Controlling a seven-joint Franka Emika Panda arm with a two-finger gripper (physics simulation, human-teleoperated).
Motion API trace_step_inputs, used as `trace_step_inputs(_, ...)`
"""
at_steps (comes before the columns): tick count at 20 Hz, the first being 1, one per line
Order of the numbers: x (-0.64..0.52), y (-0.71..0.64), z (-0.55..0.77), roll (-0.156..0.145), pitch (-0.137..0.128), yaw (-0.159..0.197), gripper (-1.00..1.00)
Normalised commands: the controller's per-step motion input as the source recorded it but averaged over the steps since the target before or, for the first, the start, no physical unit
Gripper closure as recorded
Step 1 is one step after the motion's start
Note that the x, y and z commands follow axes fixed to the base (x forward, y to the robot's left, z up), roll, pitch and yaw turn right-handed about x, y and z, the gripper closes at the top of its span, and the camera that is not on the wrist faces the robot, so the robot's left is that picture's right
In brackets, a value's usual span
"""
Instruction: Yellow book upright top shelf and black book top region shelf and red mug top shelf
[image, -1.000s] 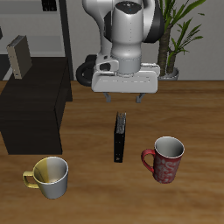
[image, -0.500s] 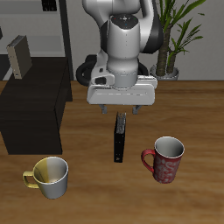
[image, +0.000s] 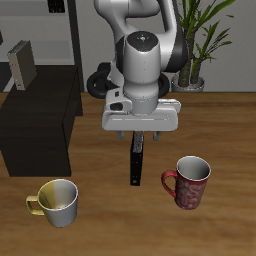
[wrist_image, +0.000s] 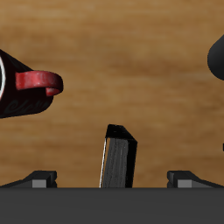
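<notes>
Lowered from where it hung a second ago, the claw (image: 140, 131) has come down over the thin flat black book (image: 136, 162) and now sits just above its far end; nothing else on the worktop has shifted. Its two fingers stand apart with nothing between them, and the wrist view shows the black book (wrist_image: 118, 157) standing on its long edge midway between the fingertips but not yet touched by either. So the step in hand looks like the reach for the black book, the second item of the task. Near the book, toward the worktop's front edge, stands the dark red speckled mug (image: 187, 182) with its side handle turned toward the book; the wrist view catches that handle (wrist_image: 38, 83) well clear of the fingers. Farther off, also near the front edge, sits a cream mug with a yellow handle (image: 56, 202). Beyond it the large low black boxy shelf (image: 38, 125) stands at the worktop's side, and the small thick grey-tan yellow book (image: 21, 65) is already upright on its flat top. The next move calls for a short further descent until the fingers straddle the narrow cover, then a close across its thickness, keeping the grip square so the thin book does not tip flat.
</notes>
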Motion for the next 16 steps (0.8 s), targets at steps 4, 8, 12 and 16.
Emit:
trace_step_inputs(4,0.07,-0.16,-0.22,-0.038,0.022,-0.036,-1.00)
trace_step_inputs(8,-0.07,-0.12,-0.16,-0.035,-0.015,0.009,-1.00)
trace_step_inputs(12,-0.43,0.09,0.18,0.008,-0.192,-0.017,-1.00)
trace_step_inputs(16,-0.37,0.22,0.29,-0.019,-0.188,-0.014,-1.00)
